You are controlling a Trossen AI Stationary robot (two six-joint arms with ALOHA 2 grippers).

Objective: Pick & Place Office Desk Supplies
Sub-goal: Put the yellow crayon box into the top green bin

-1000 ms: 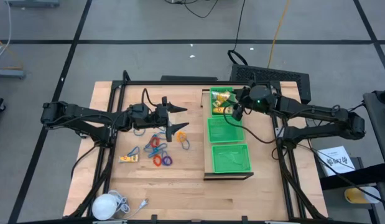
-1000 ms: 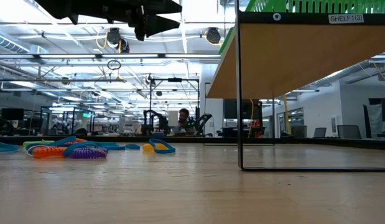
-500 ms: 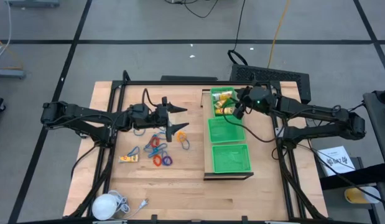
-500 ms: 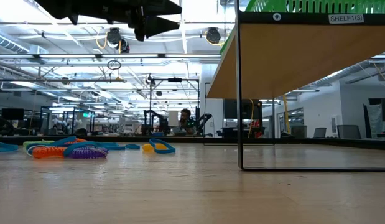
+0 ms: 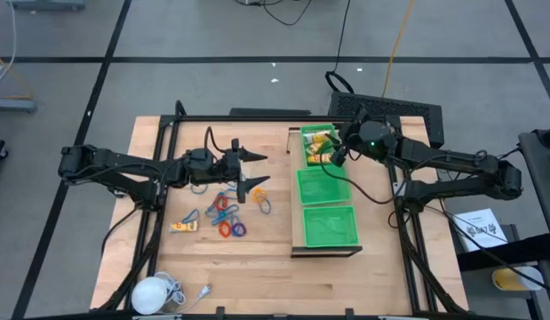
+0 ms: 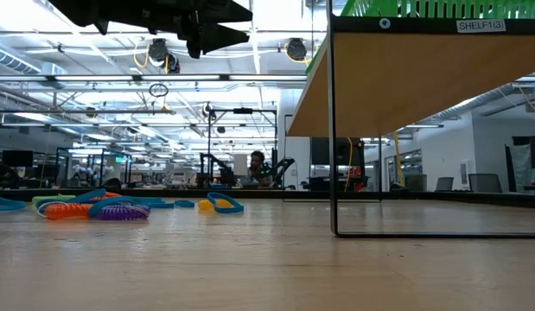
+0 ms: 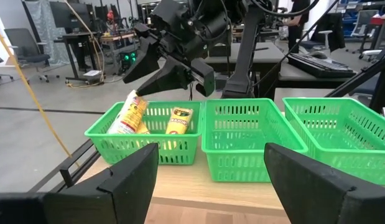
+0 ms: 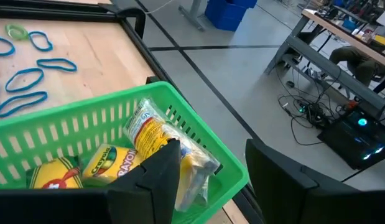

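Landmark: I take the first green basket (image 5: 315, 148), holding yellow packets (image 8: 156, 140).
Right pincer (image 5: 337, 156): over basket, fingers closed on a packet.
Left pincer (image 5: 254, 172): beside basket, spread wide, empty.

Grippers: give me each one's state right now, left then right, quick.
Left gripper: open, holding nothing, above the loose supplies on the table.
Right gripper: closed on a packet, over the far green basket with the crayon packets.

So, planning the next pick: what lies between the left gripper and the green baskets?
Bare wood only in the high view, between left gripper and green baskets.
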